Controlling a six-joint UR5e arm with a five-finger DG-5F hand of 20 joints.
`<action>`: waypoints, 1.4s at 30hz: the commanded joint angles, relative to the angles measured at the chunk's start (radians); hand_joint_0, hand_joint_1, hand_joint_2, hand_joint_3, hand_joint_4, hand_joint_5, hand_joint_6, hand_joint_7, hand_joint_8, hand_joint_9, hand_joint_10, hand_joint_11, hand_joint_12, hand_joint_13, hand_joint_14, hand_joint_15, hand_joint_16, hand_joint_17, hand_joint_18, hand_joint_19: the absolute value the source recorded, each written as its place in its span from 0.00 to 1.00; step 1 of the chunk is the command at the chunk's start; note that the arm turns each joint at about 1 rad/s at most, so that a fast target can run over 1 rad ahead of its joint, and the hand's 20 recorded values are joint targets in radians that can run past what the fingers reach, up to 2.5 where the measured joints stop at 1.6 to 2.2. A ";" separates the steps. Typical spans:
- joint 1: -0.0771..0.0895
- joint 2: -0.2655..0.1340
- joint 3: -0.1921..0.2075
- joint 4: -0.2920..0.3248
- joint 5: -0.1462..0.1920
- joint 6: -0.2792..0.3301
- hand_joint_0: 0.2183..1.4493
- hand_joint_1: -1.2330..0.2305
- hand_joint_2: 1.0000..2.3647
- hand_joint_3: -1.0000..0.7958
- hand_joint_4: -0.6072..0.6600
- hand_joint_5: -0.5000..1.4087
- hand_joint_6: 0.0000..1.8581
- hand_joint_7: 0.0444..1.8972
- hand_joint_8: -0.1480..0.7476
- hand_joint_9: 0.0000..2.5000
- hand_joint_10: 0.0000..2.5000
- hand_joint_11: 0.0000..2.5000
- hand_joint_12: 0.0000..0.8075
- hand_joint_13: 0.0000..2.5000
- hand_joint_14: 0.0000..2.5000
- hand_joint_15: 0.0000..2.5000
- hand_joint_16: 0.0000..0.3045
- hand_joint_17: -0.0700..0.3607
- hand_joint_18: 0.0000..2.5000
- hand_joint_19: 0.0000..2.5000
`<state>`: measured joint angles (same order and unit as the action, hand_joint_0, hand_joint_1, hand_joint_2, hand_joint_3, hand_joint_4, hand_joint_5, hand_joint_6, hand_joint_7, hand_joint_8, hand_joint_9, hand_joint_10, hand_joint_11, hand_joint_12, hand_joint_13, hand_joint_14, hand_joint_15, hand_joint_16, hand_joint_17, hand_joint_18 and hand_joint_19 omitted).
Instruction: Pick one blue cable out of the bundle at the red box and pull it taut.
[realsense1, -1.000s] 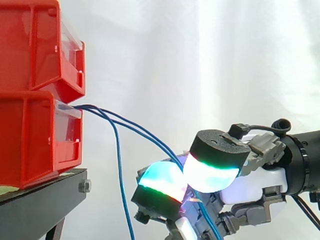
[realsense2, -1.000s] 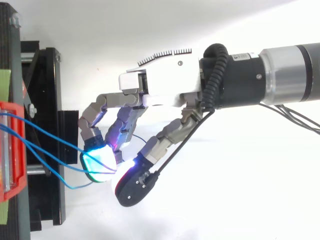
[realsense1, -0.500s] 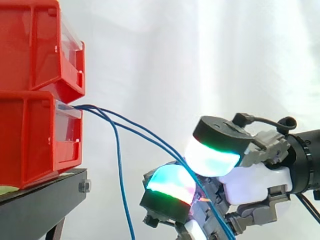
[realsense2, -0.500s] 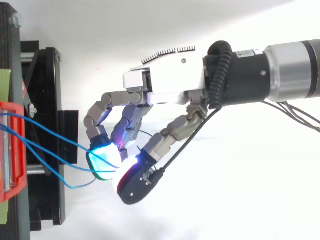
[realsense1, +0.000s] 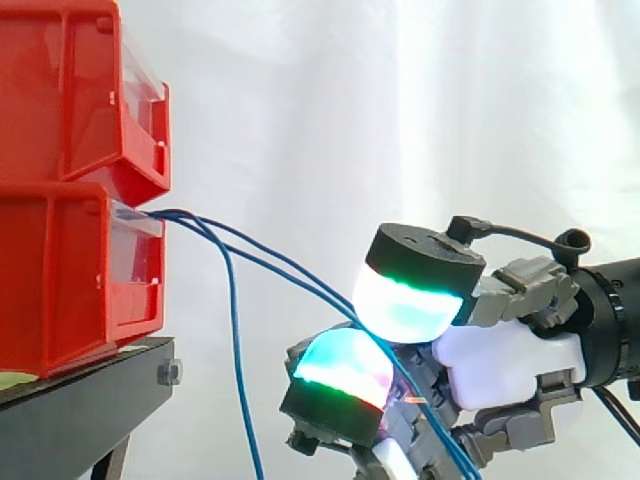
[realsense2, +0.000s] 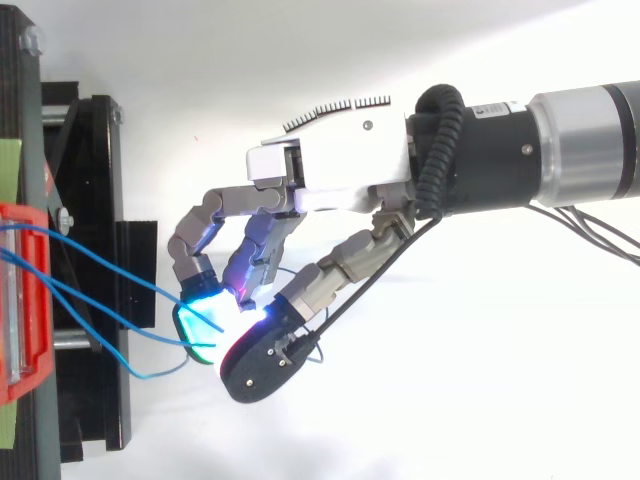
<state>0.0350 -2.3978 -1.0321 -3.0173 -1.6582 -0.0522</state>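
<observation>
– Between the fingertip pads: item one, blue cables (realsense1: 275, 260), two strands, running from the lower red box (realsense1: 60, 270) down to the hand (realsense1: 500, 365). How does the hand hold them?
– Its fingers are curled. The dark-backed pad (realsense1: 410, 300) presses onto the green-lit pad (realsense1: 340, 375), and both strands pass through that pinch. Whether one strand or both are clamped cannot be told. The likely purpose is that a fingertip pinch keeps so thin a strand from slipping once the arm draws back.
– Condition of item one?
– It bows gently between box and pads, so it is not yet taut.
– Item two?
– A hanging cable (realsense1: 233, 320), blue, well beyond the fingertips on the box side. It drops free from the same box mouth and nothing touches it. It appears to be left out so that the pull acts on the picked strands alone.
– Item three?
– A black stand (realsense1: 80, 400), beyond the fingertips and under the boxes, which carries them.
– What has changed against half a second ago?
– The dark-backed pad has come across, so the gap open then is closed. From above, it now overlaps the green-lit pad. The palm and the run of the cables stand about as they did.
</observation>
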 joint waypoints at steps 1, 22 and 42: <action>-0.001 0.000 0.000 0.000 0.000 0.000 0.36 0.29 0.01 0.37 0.55 0.17 0.47 0.59 0.53 0.37 0.01 0.30 0.50 0.30 0.00 0.13 0.17 0.43 0.31 0.17; 0.002 0.000 0.000 0.005 0.003 0.000 0.45 0.21 0.00 0.28 0.51 0.16 0.48 0.55 0.51 0.34 0.01 0.29 0.47 0.29 0.00 0.12 0.16 0.42 0.31 0.15; 0.002 0.000 0.000 0.000 0.000 0.000 0.24 0.36 0.00 0.28 0.59 0.18 0.43 0.51 0.56 0.32 0.00 0.27 0.53 0.27 0.00 0.13 0.19 0.46 0.29 0.18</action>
<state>0.0366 -2.3978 -1.0322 -3.0172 -1.6582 -0.0522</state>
